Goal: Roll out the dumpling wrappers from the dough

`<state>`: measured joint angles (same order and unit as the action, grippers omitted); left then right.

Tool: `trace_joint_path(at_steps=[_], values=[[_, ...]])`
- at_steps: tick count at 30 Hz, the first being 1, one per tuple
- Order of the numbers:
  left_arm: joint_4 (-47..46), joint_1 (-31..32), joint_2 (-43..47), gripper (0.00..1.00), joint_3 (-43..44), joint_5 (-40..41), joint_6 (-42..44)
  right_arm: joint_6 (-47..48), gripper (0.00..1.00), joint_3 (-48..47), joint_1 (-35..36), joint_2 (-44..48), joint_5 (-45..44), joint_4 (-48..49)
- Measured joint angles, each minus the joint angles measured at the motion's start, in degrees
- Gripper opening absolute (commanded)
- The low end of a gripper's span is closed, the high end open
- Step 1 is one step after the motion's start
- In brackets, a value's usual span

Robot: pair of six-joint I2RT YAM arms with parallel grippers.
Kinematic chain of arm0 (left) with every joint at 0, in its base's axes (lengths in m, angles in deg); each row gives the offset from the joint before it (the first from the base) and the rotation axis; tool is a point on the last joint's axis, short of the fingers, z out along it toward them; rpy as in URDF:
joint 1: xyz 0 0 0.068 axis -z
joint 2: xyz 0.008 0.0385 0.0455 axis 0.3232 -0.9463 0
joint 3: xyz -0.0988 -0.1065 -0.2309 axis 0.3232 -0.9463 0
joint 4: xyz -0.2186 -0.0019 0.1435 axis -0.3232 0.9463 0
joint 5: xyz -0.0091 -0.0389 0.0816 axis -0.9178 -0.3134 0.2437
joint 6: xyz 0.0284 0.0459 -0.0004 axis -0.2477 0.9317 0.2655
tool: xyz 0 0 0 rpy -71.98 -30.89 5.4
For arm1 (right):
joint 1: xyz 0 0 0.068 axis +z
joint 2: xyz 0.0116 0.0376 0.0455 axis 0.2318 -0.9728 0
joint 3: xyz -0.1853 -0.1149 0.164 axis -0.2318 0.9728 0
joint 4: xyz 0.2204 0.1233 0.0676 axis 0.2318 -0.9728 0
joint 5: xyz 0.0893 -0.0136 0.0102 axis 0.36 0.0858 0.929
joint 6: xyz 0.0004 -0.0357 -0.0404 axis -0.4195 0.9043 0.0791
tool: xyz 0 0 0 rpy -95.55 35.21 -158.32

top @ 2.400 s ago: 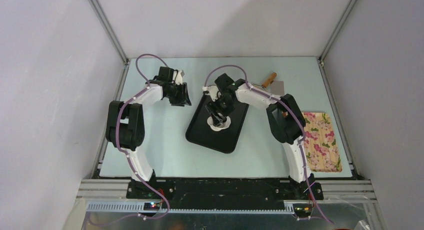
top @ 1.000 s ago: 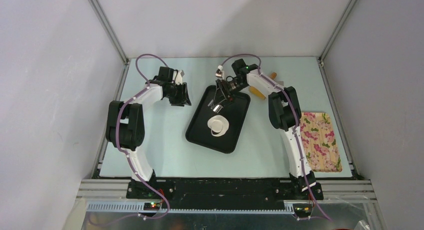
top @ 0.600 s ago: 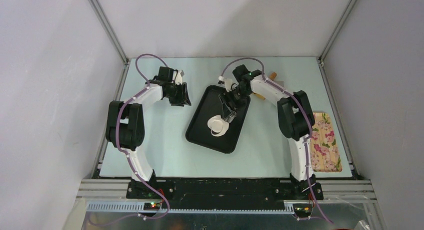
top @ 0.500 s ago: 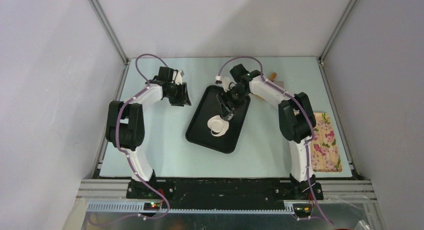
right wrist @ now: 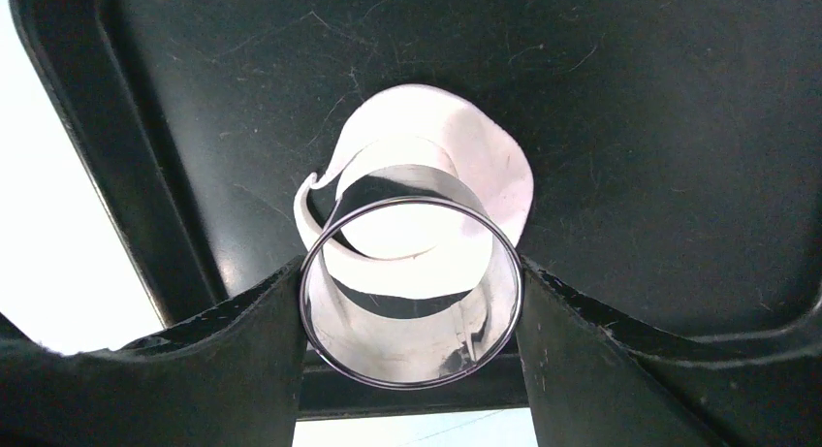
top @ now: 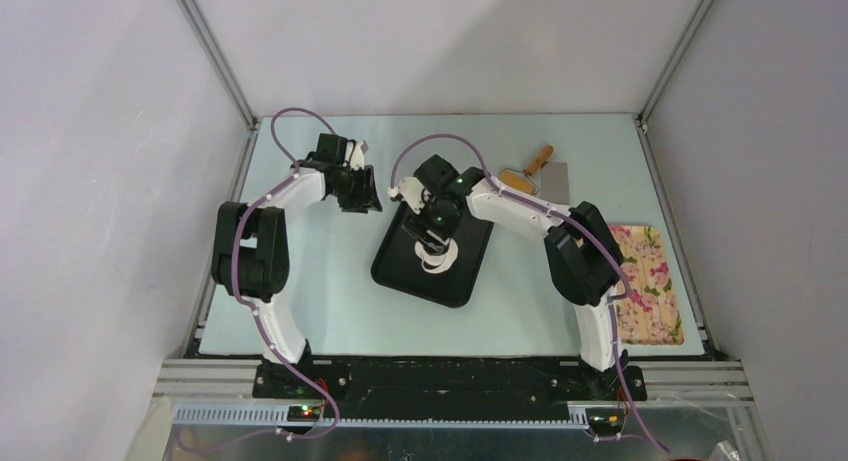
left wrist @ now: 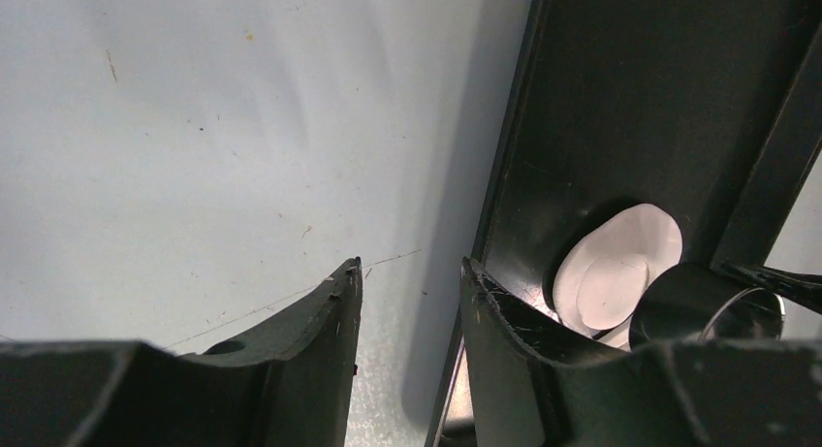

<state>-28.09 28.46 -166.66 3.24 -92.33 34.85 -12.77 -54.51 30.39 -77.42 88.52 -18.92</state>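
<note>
Pale table (top: 330, 311), black tray (top: 397, 268), right pincer (right wrist: 409, 274) clamping steel ring (right wrist: 407, 355) over dough (right wrist: 490, 166), left pincer (left wrist: 409, 284) half-open, empty

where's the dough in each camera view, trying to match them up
Top external: the dough lies mid black tray, half hidden under the right end effector.
Left wrist: lower right, on the tray floor.
Right wrist: centre, partly seen through the steel ring that the right end effector holds.
Shared landmark: the black tray, in all three views.
</note>
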Motion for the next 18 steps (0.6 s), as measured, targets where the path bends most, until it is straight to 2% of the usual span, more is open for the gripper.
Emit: trace_joint_path(at_steps=[18], values=[[0.0,-0.02,0.02,0.47,0.0,0.0,0.0,1.11,0.0,1.6,4.46,0.0,-6.21,2.47]])
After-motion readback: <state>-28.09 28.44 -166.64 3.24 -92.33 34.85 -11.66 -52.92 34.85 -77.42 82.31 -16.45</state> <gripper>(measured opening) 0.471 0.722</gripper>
